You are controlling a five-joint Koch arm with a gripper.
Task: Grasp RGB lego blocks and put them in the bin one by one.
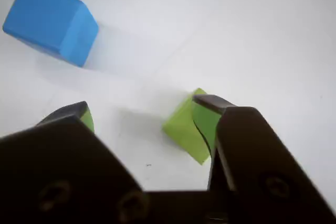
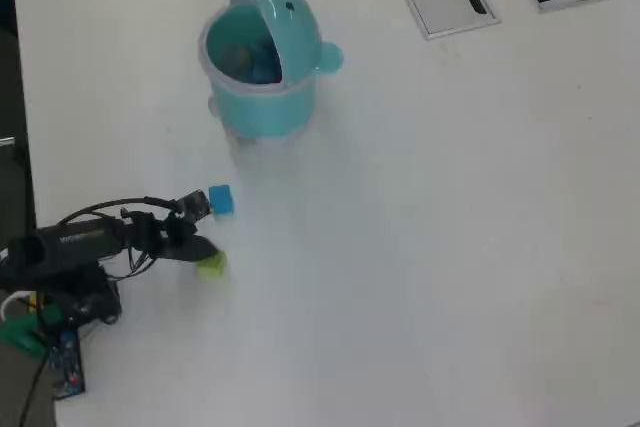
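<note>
The tool (image 1: 142, 111) hangs low over the white counter (image 2: 450, 247) with its jaws spread apart, one tip above the yellow-green block (image 1: 185, 128), apparently lining up a grasp. The blue block (image 1: 52, 20) lies nearby on the counter, and the bin (image 2: 262, 72) stands well apart, its mouth open to receive blocks.

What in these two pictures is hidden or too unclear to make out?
- Red block: in neither view.
- Bin: overhead view, contents only a blurry bluish patch.
- Yellow-green block: wrist view, the gripper's dark finger covers its right side.
- Blue block: overhead view, too small for detail.
</note>
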